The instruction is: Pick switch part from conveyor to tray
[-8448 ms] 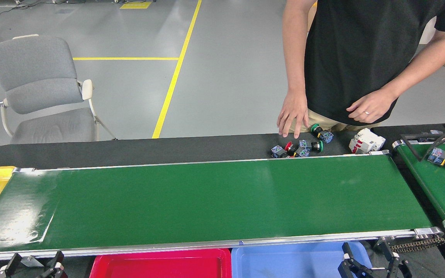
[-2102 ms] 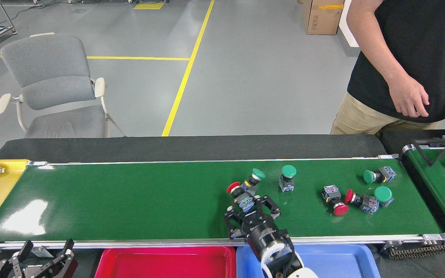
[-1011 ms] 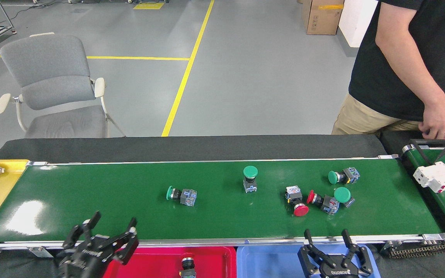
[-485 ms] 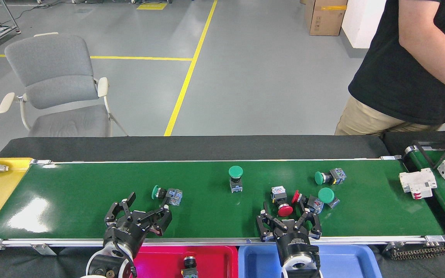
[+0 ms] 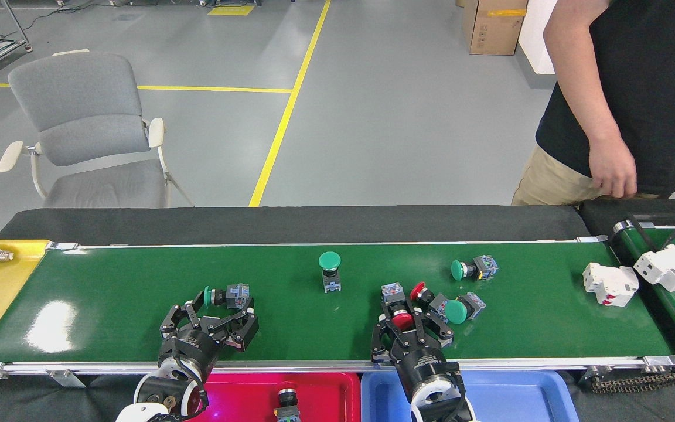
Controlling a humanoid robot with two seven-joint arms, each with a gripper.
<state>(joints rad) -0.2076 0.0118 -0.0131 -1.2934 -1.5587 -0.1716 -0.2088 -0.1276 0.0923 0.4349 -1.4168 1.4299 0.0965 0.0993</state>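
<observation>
Your left gripper [image 5: 211, 319] sat over the conveyor [image 5: 109, 293] with its fingers spread wide, holding nothing; a green-capped switch part [image 5: 226, 295] lay on its side just beyond the fingertips. Your right gripper [image 5: 411, 328] was also spread, its fingers reaching around a red-capped switch part [image 5: 399, 310], though you could not tell from this view whether they touched it. Just right of that lay another red-capped switch [image 5: 425, 295] and a green-capped switch [image 5: 462, 308], bunched together. One green push-button [image 5: 330, 271] stood upright mid-belt, and another green one [image 5: 473, 268] lay on its side farther right. A white circuit breaker [image 5: 610, 283] rested near the belt's right end. On the near side, the red tray [image 5: 326, 392] held one dark switch part [image 5: 285, 403]; the blue tray [image 5: 519, 395] was beside it. A person [image 5: 624, 88] stood at the far right.
</observation>
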